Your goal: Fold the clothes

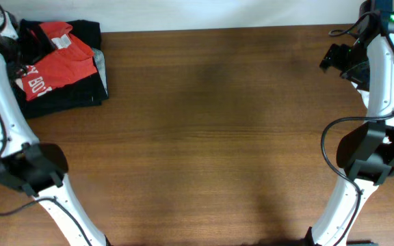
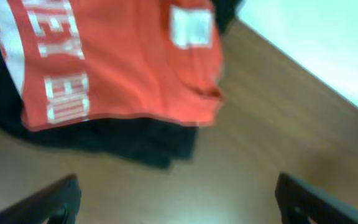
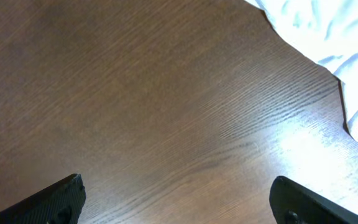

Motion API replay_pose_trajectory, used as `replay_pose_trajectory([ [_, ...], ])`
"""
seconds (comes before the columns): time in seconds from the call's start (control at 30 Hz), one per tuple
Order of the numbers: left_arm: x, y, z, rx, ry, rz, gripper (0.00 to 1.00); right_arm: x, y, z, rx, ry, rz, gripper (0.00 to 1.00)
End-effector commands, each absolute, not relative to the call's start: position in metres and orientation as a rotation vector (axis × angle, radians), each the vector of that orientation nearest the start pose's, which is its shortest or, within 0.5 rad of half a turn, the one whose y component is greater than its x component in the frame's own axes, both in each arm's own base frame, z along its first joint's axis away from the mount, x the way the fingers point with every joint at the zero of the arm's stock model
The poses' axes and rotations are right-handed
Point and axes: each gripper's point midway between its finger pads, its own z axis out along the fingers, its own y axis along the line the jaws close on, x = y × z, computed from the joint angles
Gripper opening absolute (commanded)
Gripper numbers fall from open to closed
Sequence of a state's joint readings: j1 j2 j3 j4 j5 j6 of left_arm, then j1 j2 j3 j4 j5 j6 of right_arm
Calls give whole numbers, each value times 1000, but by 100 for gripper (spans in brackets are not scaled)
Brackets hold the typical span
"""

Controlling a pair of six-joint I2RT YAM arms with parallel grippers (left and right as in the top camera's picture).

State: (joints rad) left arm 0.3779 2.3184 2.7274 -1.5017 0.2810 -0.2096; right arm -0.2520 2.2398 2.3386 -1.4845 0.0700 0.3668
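The left gripper (image 2: 176, 190) hangs at the far left corner with its jaws spread wide and nothing between them. The right gripper (image 3: 176, 186) hangs at the far right corner, also spread wide and empty, over bare wood.

The brown wooden worktop (image 1: 211, 137) fills most of the overhead view, and its middle carries nothing. A small pile of clothes sits at its far left corner. The pile's lowest visible layer is a dark garment (image 1: 74, 96), folded roughly square and flat on the wood. A red T-shirt (image 1: 57, 61) lies on top of it, folded smaller, so the dark cloth shows along the near and right sides. White lettering (image 2: 61, 102) runs along one edge of the red T-shirt, and a white label (image 2: 191, 28) shows near its far edge.

White cloth (image 3: 328, 37) lies rumpled on the worktop just beyond the right gripper, apart from its fingers.
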Motion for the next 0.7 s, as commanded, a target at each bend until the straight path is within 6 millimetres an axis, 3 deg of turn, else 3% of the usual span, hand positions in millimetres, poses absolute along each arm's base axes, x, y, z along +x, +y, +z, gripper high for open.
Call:
replay_pose_trajectory([
  [0.0,449,104,316,-565,2493,-406,99,449,-127,170,908,2790,-86,98],
  [0.07,427,84,334,-507,2509,-409,99,449,-127,170,908,2791,-86,98],
  [0.23,374,7,420,-148,2352,-393,99,449,-127,170,907,2790,-87,98],
  [0.33,335,-28,440,-26,2323,-421,99,449,-127,170,907,2791,-87,98],
  [0.43,299,-45,421,7,2406,-447,99,449,-127,170,907,2790,-87,98],
  [0.57,252,-51,373,-10,2558,-470,99,449,-127,170,907,2790,-87,98],
  [0.67,241,-49,358,-25,2602,-459,99,449,-127,170,907,2790,-87,98],
])
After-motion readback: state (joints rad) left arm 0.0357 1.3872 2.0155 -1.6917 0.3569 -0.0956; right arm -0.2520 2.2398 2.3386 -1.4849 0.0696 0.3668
